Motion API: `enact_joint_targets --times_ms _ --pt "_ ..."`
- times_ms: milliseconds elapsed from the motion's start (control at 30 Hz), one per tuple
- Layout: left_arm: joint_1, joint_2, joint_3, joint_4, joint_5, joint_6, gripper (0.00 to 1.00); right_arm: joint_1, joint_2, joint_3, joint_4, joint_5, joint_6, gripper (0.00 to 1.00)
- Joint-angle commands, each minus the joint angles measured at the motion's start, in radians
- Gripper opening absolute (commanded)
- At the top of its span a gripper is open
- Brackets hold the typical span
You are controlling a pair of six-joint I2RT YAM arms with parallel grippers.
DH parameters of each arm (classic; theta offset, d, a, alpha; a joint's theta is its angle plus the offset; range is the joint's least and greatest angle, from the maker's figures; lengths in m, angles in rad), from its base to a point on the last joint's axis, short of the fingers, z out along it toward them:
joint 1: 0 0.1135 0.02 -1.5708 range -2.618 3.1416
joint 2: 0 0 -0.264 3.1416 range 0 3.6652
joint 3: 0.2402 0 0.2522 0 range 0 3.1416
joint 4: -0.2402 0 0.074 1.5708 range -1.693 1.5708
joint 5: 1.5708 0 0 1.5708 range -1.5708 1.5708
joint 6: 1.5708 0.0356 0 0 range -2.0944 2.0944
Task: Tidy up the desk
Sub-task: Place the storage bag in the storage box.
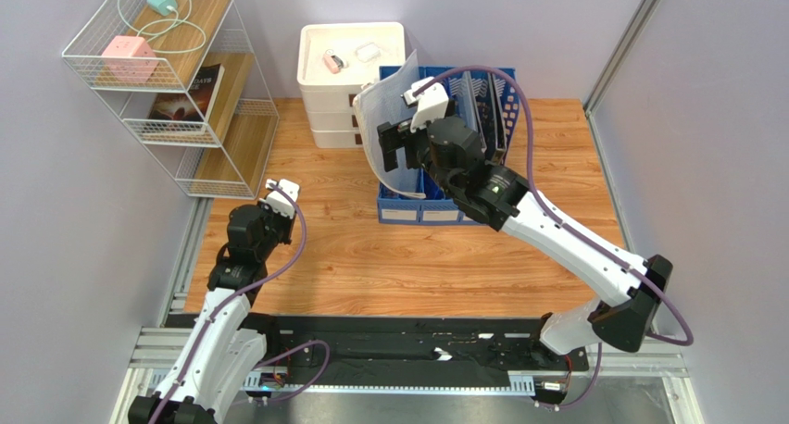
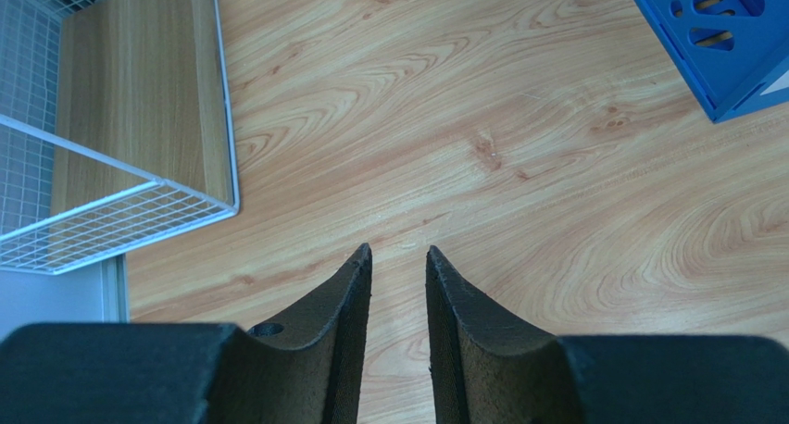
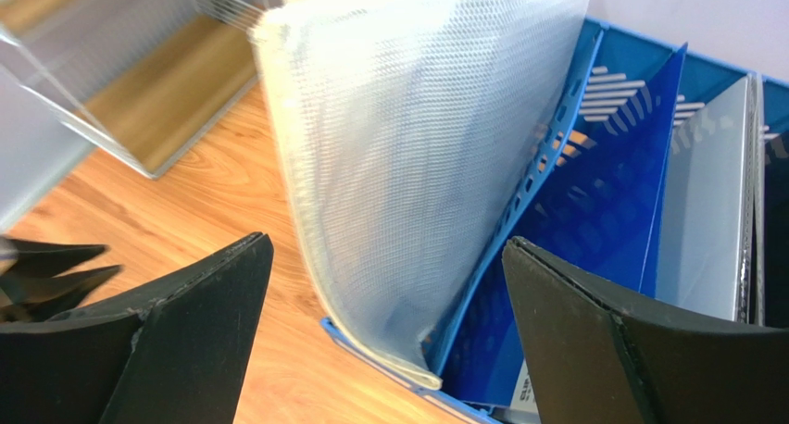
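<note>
The desk [image 1: 370,257] is a light wooden tabletop. At its back stands a blue file rack [image 1: 407,209] with a white mesh folder [image 1: 384,128] leaning, curved, out of its leftmost slot. My right gripper [image 1: 400,155] hovers over that slot. In the right wrist view it [image 3: 385,242] is open wide, and the mesh folder [image 3: 417,118] stands between the spread fingers, touching neither. My left gripper [image 1: 270,194] hangs over bare wood at the left. Its jaws [image 2: 399,253] stand a narrow gap apart with nothing between them.
A white wire shelf [image 1: 176,72] with a pink cube, a cable and a book stands at the back left, its corner [image 2: 139,179] close to my left gripper. White stacked trays [image 1: 347,81] sit to the left of the rack. Folders fill the rack's other slots [image 3: 704,193].
</note>
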Motion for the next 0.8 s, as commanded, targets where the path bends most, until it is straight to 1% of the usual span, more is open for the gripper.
enact_joint_targets --times_ms 0,33,67,100,133,167,267,367,400,433,500,667,767 --pt "0.007 0.000 0.037 0.025 0.006 0.004 0.34 0.071 -0.068 -0.072 0.132 0.032 0.002 1.00" --pt "0.007 -0.003 0.037 0.026 -0.003 0.003 0.34 0.093 -0.067 -0.106 0.150 0.071 -0.011 1.00" --pt "0.007 -0.005 0.035 0.028 -0.004 0.000 0.34 0.143 -0.059 -0.123 0.170 0.099 -0.027 1.00" --pt "0.007 -0.007 0.035 0.026 -0.006 -0.002 0.34 0.166 -0.035 -0.133 0.216 0.126 -0.042 1.00" --pt "0.007 -0.016 0.035 0.023 0.000 -0.002 0.34 0.185 -0.016 -0.135 0.231 0.194 -0.098 1.00" --pt "0.007 -0.020 0.034 0.019 0.003 0.000 0.34 0.214 0.031 -0.126 0.242 0.220 -0.119 1.00" --pt "0.007 -0.033 0.034 0.013 -0.006 -0.005 0.34 0.246 0.125 -0.101 0.294 0.291 -0.177 1.00" --pt "0.009 -0.036 0.035 0.014 -0.015 -0.014 0.34 0.254 0.220 -0.072 0.325 0.360 -0.215 1.00" --pt "0.010 -0.037 0.037 0.011 -0.015 -0.016 0.34 0.254 0.242 -0.051 0.378 0.383 -0.231 0.99" --pt "0.012 -0.039 0.037 0.011 -0.011 -0.016 0.34 0.254 0.263 -0.039 0.399 0.439 -0.255 0.98" --pt "0.016 -0.040 0.037 0.008 -0.003 -0.019 0.34 0.249 0.324 0.004 0.449 0.498 -0.320 0.96" --pt "0.020 -0.045 0.035 0.005 0.013 -0.014 0.34 0.216 0.439 0.124 0.491 0.605 -0.381 0.96" --pt "0.020 -0.050 0.035 0.002 0.019 -0.011 0.34 0.188 0.493 0.199 0.508 0.642 -0.406 0.96"
